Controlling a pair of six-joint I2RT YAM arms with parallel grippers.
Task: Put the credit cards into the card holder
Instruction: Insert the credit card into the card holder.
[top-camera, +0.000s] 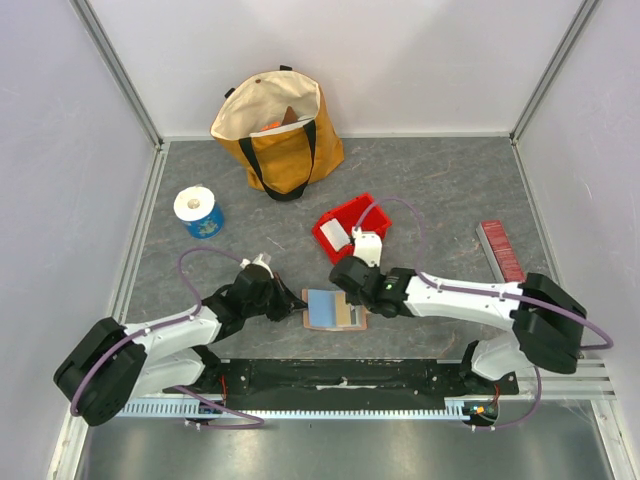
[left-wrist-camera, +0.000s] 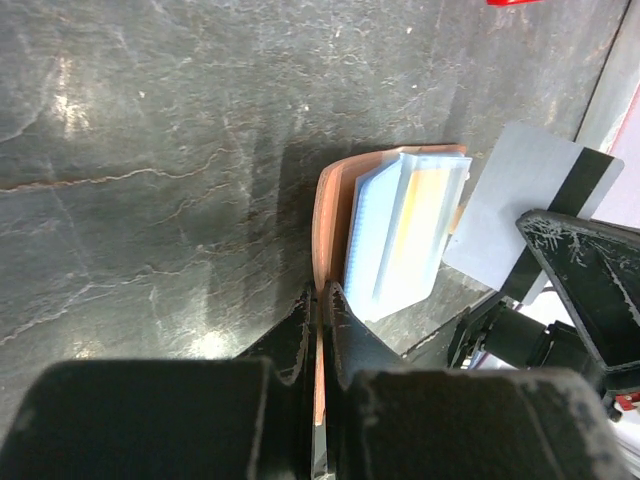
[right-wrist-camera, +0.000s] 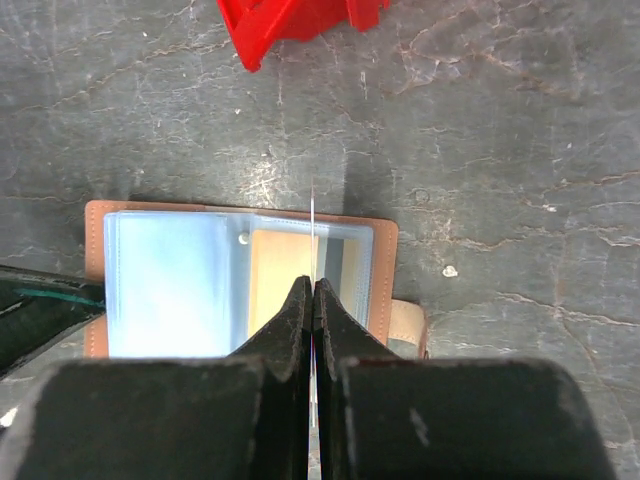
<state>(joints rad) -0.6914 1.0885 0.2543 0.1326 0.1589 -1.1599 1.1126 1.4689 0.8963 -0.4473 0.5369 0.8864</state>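
The tan card holder (top-camera: 352, 318) lies open on the table, its clear sleeves showing light blue and yellowish inserts. My left gripper (top-camera: 297, 302) is shut on the holder's left cover edge, seen between the jaws in the left wrist view (left-wrist-camera: 322, 296). My right gripper (top-camera: 345, 288) is shut on a credit card held edge-on over the sleeves; it is a thin line in the right wrist view (right-wrist-camera: 313, 225), and a white card with a dark stripe in the left wrist view (left-wrist-camera: 515, 200). The holder's snap tab (right-wrist-camera: 405, 325) sticks out on the right.
A red bin (top-camera: 362, 215) with a white card (top-camera: 337, 237) in it stands just behind the holder. A dark-red ribbed bar (top-camera: 500, 250) lies at the right, a tape roll (top-camera: 198, 212) at the left, and a yellow tote bag (top-camera: 280, 130) at the back.
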